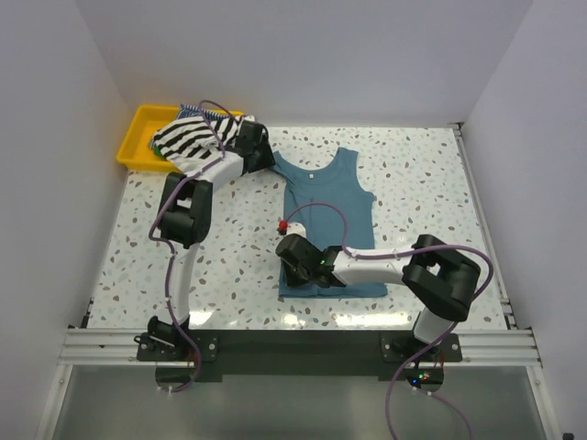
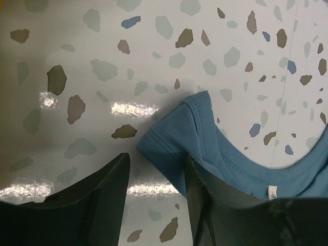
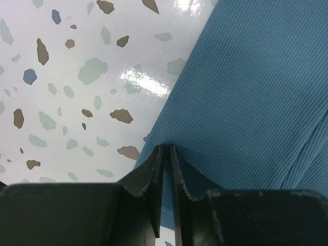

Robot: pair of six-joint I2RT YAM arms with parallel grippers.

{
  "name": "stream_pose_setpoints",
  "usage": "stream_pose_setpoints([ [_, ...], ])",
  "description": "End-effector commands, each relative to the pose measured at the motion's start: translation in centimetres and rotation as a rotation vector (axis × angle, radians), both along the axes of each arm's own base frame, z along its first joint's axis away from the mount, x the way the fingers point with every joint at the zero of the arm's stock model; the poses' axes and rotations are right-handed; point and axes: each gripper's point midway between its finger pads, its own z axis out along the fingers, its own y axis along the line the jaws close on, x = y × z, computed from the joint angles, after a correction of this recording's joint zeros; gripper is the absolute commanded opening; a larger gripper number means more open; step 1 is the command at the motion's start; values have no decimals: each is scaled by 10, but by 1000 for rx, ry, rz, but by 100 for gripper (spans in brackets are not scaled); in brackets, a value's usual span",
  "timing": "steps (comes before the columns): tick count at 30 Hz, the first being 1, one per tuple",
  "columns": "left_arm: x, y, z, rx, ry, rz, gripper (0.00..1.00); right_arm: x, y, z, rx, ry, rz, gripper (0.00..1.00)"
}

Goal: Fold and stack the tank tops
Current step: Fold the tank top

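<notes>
Teal-blue tank top (image 1: 321,188) lies flat mid-table, its long axis running away from me, neck far and hem near. My left gripper (image 2: 155,166) stands spread astride the far left strap. My right gripper (image 3: 165,149) is pinched on the near left edge. That arm hides part of the tank top, and the other arm half covers the striped top (image 1: 188,137) in the yellow tray (image 1: 133,137).

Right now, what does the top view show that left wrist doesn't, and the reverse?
Top only: the black-and-white striped top in the yellow tray, the right arm, and the teal tank top in full outline. Left wrist only: the left gripper open around the shoulder strap edge. Both: the teal tank top and the speckled table.
</notes>
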Motion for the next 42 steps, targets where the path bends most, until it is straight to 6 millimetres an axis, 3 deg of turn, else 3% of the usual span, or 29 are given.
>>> stream_pose_setpoints([
  [1,14,-8,28,-49,-94,-20,50,-19,-27,-28,-97,69,7,14],
  [4,12,-11,27,-77,-104,-20,44,-20,-28,-30,-101,73,13,14],
  [12,25,-21,57,-146,-188,-27,10,-27,-30,-37,-126,88,66,7],
  [15,30,-26,73,-173,-220,-30,6,-29,-28,-38,-122,96,93,6],
  [28,47,-60,105,-257,-324,-77,9,-32,-13,-43,-77,116,139,5],
  [34,54,-85,95,-279,-324,-137,18,-27,-4,-44,-79,110,138,5],
  [39,51,-96,86,-312,-311,-191,32,-22,14,-42,-42,120,127,5],
  [42,49,-100,97,-325,-331,-229,48,-17,26,-36,8,121,101,8],
])
